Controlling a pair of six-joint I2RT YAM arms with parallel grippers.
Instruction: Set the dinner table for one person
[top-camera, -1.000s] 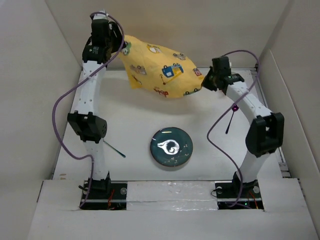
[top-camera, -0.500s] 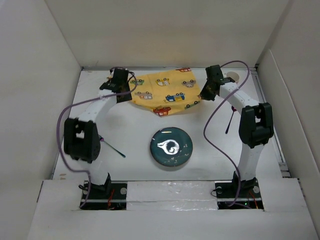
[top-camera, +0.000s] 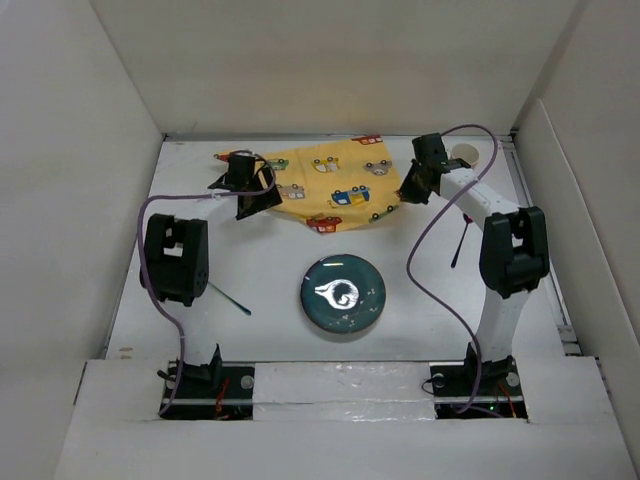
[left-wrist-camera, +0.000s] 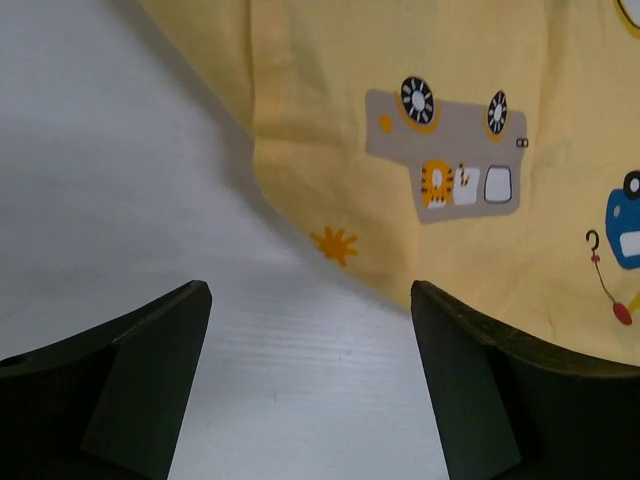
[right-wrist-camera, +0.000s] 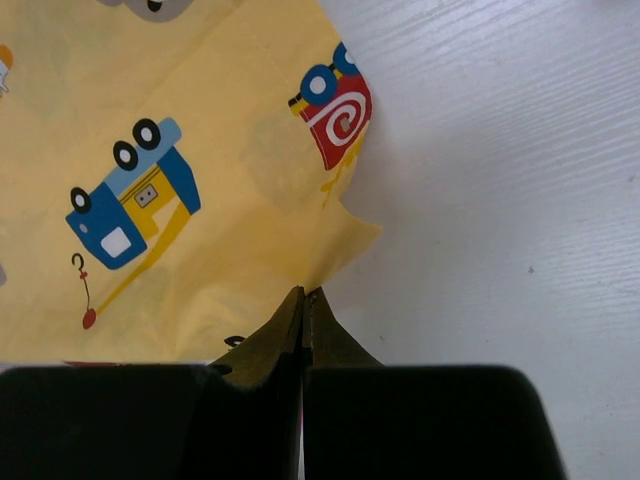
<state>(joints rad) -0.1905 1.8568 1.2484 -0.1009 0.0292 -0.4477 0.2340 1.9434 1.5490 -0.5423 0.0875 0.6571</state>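
Large plain white rectangular worktop (top-camera: 270, 262): floor of the walled enclosure. Yellow car-printed cloth mat (top-camera: 335, 185): flat at the middle of the far edge, same spot as 0.5 s ago. Dark teal round plate (top-camera: 343, 293): centre, apart from the mat. Change: the left fingers (left-wrist-camera: 140, 350) are spread open, just off the mat's left edge, with the arm folded back. The right fingers (right-wrist-camera: 285, 335) are pinched onto the mat's right corner.
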